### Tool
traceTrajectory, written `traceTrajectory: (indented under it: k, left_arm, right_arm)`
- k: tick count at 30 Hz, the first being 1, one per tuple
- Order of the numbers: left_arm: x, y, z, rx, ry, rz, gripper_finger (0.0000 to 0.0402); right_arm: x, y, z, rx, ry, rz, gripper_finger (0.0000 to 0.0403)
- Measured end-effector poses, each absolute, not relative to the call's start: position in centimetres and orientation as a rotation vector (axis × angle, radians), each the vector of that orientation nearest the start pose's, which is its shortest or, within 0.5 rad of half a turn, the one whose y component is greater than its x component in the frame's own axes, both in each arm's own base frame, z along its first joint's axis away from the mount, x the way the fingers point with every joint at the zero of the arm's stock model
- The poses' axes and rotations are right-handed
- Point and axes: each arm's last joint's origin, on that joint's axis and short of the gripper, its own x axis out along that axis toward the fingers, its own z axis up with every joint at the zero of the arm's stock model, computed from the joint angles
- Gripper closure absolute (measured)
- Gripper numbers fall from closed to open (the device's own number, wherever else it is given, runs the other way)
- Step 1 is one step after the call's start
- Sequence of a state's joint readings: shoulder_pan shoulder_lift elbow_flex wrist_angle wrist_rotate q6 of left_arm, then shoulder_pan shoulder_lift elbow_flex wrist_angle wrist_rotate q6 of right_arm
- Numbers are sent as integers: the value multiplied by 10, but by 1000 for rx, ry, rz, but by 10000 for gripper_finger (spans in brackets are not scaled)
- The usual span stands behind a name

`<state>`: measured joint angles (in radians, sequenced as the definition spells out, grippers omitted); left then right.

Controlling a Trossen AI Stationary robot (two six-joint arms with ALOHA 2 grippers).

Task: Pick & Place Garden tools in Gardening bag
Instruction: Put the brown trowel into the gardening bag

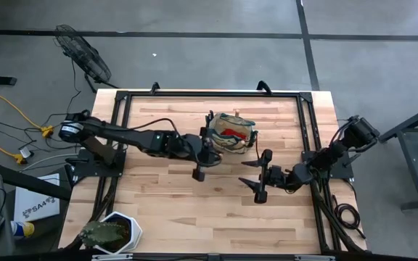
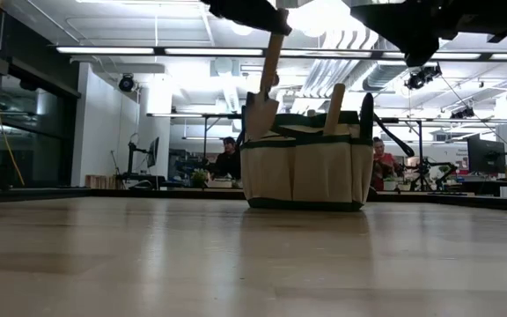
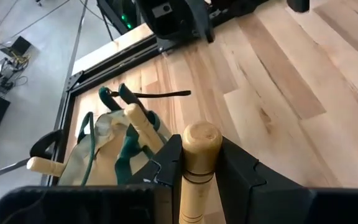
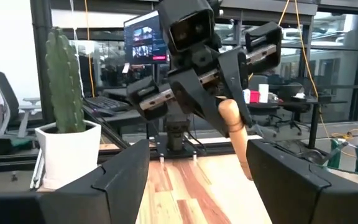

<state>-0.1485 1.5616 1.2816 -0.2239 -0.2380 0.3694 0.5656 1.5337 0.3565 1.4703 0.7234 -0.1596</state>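
Low view | left claw (image 2: 275,22) clamps trowel (image 2: 264,97) by its handle, long axis near upright, blade just beside gardening bag (image 2: 302,172) rim | right claw (image 1: 256,177) wide, empty, near bag.

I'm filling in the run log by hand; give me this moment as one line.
left gripper: shut on trowel, held above gardening bag | right gripper: open, empty, beside bag | bag: upright, tools already inside | phase: placing

Wooden table (image 1: 194,196), gardening bag (image 1: 232,134), potted cactus (image 1: 111,233)
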Motion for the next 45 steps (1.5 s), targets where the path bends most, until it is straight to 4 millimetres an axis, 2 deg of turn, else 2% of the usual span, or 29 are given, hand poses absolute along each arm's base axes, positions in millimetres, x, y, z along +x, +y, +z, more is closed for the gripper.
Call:
traceTrajectory:
  k: [19,34,45]
  left_arm:
    - [353,22,310,412,507,-91,339]
    - [353,24,320,441,417,-151,339]
    - [352,24,319,453,416,-179,339]
  right_arm:
    - [217,116,190,25,-219,-180,142]
    - [217,116,190,24,-219,-180,142]
    - [217,116,190,24,-219,-181,142]
